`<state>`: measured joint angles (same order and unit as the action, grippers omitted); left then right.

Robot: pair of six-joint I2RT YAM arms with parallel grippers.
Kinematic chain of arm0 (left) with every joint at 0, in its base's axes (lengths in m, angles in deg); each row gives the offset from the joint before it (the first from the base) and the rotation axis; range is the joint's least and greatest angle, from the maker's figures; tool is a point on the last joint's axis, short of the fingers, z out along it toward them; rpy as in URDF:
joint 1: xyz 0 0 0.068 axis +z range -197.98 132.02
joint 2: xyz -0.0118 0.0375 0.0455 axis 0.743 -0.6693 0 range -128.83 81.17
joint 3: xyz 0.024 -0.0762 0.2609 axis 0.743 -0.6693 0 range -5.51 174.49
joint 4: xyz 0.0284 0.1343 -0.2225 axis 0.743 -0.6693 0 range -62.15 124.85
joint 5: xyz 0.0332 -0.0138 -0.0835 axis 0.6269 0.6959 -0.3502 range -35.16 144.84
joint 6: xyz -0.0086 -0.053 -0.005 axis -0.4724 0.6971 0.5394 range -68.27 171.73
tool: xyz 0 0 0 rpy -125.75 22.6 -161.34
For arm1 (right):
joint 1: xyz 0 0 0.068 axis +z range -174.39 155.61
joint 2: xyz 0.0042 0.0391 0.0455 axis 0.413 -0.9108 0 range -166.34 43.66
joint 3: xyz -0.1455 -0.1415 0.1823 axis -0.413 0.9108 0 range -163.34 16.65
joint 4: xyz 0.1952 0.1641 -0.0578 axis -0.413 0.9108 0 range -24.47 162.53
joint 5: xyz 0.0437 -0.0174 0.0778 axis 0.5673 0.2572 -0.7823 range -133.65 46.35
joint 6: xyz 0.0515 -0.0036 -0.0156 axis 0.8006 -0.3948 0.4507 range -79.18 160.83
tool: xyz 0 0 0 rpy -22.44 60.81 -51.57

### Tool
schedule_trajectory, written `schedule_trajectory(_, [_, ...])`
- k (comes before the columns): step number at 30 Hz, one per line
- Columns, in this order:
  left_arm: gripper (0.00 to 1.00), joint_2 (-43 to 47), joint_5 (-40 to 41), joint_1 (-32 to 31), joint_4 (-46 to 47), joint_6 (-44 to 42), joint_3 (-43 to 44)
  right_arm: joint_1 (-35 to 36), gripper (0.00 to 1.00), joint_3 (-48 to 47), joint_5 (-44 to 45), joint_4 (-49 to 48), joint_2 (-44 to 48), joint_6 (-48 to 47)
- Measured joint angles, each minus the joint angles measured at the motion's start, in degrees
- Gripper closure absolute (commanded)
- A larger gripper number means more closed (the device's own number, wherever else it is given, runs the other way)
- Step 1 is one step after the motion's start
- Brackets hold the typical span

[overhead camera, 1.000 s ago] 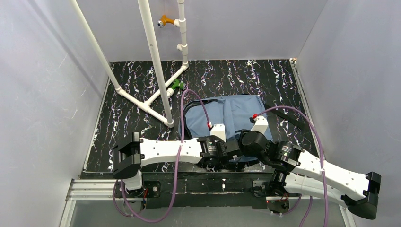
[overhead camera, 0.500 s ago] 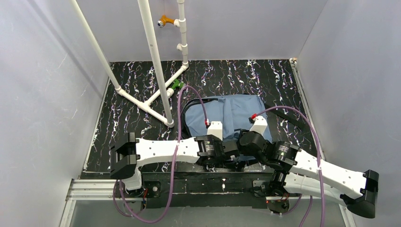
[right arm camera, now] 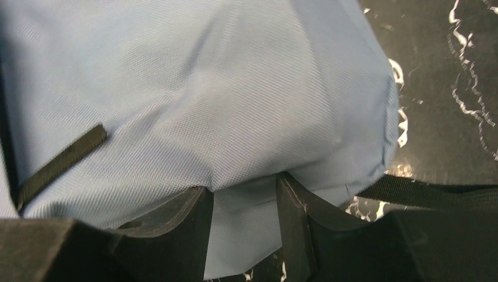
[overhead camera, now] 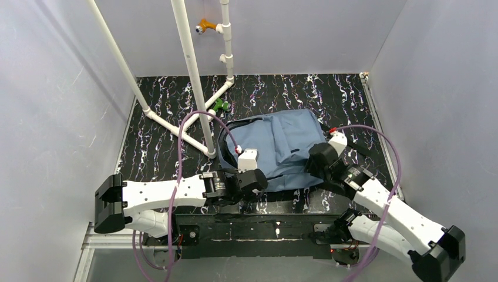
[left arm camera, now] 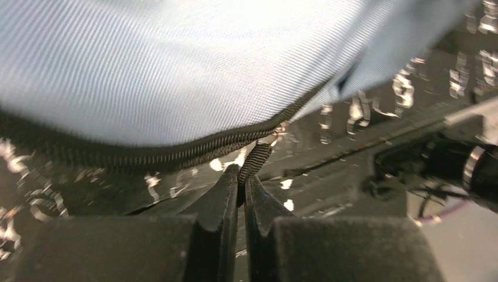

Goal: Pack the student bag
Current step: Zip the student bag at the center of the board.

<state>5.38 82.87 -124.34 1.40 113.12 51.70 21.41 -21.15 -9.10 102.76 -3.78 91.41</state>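
Observation:
The student bag point(overhead camera: 285, 144), dusty-blue fabric with black trim, lies flat on the black marbled table. My left gripper point(overhead camera: 258, 179) is at its near left edge. In the left wrist view the left gripper point(left arm camera: 242, 170) is shut on the black woven zipper pull point(left arm camera: 256, 158), just below the zipper line point(left arm camera: 176, 154) and the blue fabric point(left arm camera: 176, 70). My right gripper point(overhead camera: 315, 164) is at the bag's near right corner. In the right wrist view the right gripper point(right arm camera: 244, 185) is open at the bag's blue fabric point(right arm camera: 194, 88).
A white pipe frame point(overhead camera: 194, 76) stands at the back left, with a small green piece point(overhead camera: 221, 106) by its foot. A black bag strap point(overhead camera: 355, 148) trails to the right, also in the right wrist view point(right arm camera: 434, 194). Grey walls close in three sides.
My left arm has swung left with the zipper pull in its jaws. My right arm has moved right and away. The bag has shifted farther from the near edge.

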Motion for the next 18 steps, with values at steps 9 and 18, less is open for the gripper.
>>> schedule_trajectory(9, [1.0, -4.5, -13.0, 0.7, 13.9, -13.4, 1.9, -12.6, 0.14, -3.9, -8.6, 0.5, -2.8, -10.3])
schedule_trajectory(18, [1.0, -15.3, -23.1, 1.6, 20.0, -18.3, 10.4, -13.2, 0.06, -4.9, -22.3, 6.1, 7.4, -6.6])
